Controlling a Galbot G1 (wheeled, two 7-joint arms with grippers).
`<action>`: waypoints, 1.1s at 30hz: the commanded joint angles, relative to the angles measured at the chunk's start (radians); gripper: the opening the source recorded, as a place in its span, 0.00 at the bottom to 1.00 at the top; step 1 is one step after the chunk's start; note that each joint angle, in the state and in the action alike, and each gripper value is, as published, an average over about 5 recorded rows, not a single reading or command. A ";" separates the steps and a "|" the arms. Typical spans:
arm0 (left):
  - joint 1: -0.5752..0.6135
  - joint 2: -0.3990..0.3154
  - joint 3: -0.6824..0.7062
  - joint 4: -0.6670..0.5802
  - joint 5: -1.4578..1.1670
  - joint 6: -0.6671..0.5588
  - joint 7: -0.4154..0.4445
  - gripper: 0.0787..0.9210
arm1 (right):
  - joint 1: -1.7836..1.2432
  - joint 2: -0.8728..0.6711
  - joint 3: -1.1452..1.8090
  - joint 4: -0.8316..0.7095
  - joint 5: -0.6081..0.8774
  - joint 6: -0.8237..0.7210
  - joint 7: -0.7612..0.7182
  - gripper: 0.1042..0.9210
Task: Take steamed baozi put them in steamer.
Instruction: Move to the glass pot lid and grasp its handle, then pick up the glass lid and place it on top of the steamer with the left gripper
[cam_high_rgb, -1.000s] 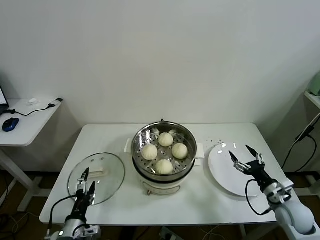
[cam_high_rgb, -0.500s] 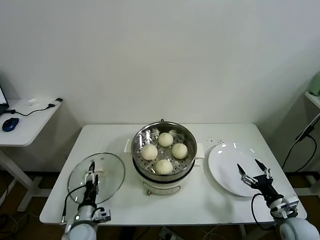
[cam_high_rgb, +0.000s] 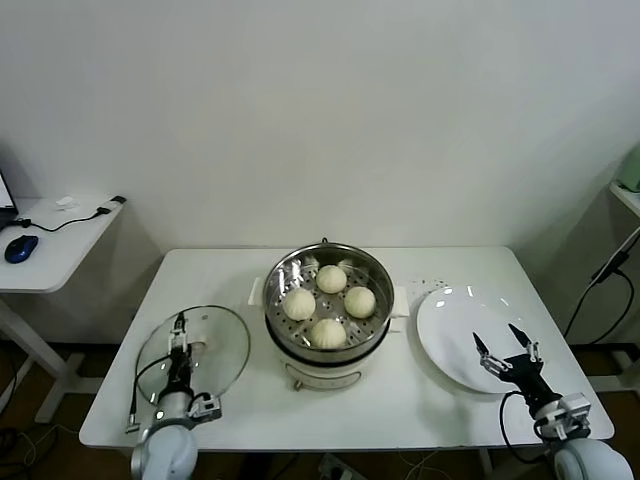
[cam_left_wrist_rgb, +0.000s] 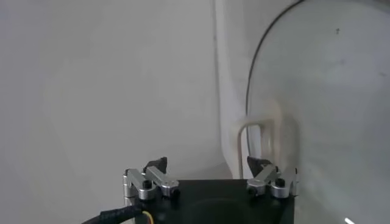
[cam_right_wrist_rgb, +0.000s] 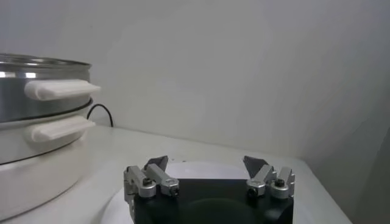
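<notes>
- Surface (cam_high_rgb: 450, 410): white, rectangular, set against a plain pale wall; it carries the steamer, plate and glass lid.
- Steamer (cam_high_rgb: 329, 330): shiny steel pot on a cream-white base, standing at the middle of the surface, uncovered; its white side handles (cam_right_wrist_rgb: 58, 89) appear in the right wrist view.
- Plate (cam_high_rgb: 455, 330): flat, white, bare, lying to the robot's right of the steamer, apart from it.
- Glass lid (cam_high_rgb: 215, 340): round, lying flat on the surface to the robot's left of the steamer, its handle (cam_left_wrist_rgb: 250, 143) facing up.
- Steamed baozi (cam_high_rgb: 331, 279): four pale buns, all resting inside the steamer on the perforated tray, spaced in a diamond; a second (cam_high_rgb: 298, 304) sits toward the left, a third (cam_high_rgb: 360, 301) toward the right, a fourth (cam_high_rgb: 327, 333) nearest the robot. None touches another.
- Right end effector (cam_high_rgb: 508, 347): over the near edge of the plate, fingers spread wide, nothing between them.
- Left end effector (cam_high_rgb: 179, 333): over the glass lid, near its handle, fingers wide apart in the left wrist view, holding nothing.
- Side desk (cam_high_rgb: 50, 250): well apart at far left, bearing a blue mouse (cam_high_rgb: 20, 248).
</notes>
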 joint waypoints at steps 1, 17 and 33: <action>-0.057 0.005 0.007 0.070 -0.033 0.012 -0.020 0.87 | 0.016 0.013 -0.002 -0.027 -0.027 0.004 -0.006 0.88; -0.057 0.029 -0.004 0.062 -0.082 -0.015 -0.018 0.36 | 0.035 0.035 0.004 -0.066 -0.055 0.023 -0.023 0.88; 0.187 0.192 -0.066 -0.451 -0.228 0.003 0.053 0.09 | 0.096 0.031 0.002 -0.113 -0.053 0.032 -0.022 0.88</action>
